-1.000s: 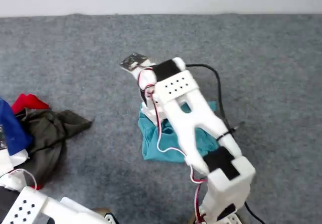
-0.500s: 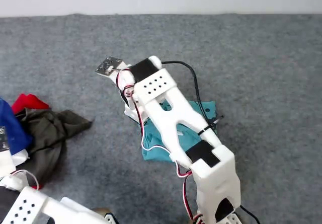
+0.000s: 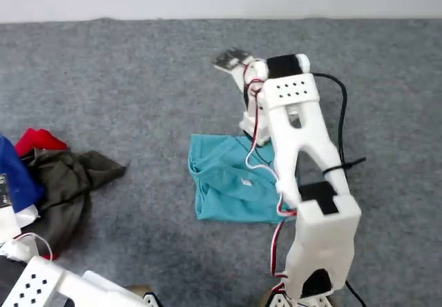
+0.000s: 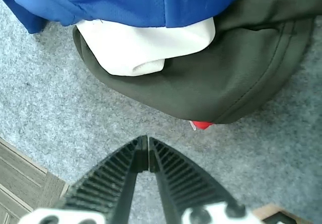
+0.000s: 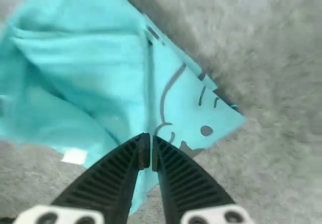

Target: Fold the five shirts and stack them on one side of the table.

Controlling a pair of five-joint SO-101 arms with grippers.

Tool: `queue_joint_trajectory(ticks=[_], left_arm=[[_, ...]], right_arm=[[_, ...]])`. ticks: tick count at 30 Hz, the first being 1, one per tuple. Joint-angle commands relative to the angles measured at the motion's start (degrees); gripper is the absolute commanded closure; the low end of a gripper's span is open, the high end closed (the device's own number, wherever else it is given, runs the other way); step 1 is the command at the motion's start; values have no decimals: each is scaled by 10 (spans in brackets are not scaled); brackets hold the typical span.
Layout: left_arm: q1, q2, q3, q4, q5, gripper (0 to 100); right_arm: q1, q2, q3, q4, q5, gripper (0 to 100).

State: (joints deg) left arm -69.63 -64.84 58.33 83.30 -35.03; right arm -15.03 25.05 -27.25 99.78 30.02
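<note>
Teal shirt (image 3: 228,183) lies rumpled and partly folded near the middle of the grey-carpeted desk (image 3: 124,79), a small white label showing on its cloth. The white right arm (image 3: 304,148) stretches over the shirt's far right corner. Its jaws are pressed together above the teal cloth, with nothing seen between them. At the desk's left edge, well apart from the teal shirt, sits a heap: a blue shirt (image 4: 126,0) on top, a white shirt (image 4: 141,48) under it, an olive shirt (image 3: 69,183) spread beneath, and a red shirt (image 3: 40,140) peeking out. The left jaws are likewise together, over bare carpet just beside the olive shirt.
</note>
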Motion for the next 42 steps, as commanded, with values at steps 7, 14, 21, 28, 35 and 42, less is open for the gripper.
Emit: queue_joint_trajectory(ticks=[7, 14, 21, 28, 35, 42], left_arm=[[3, -4, -4, 3, -1, 985], [3, -4, -4, 1, -1, 985], [3, -4, -4, 1, 0, 985], [3, -4, -4, 1, 0, 985], [3, -4, -4, 1, 0, 985], [3, -4, -4, 1, 0, 985]], right_arm=[[-17, 96, -6, 6, 11, 988], [-81, 55, 7, 34, 10, 989], [-181, -35, 163, 34, 8, 989], [-265, -142, 272, 31, -29, 989], [-205, -183, 236, 21, -27, 989], [-156, -141, 237, 30, -27, 989]])
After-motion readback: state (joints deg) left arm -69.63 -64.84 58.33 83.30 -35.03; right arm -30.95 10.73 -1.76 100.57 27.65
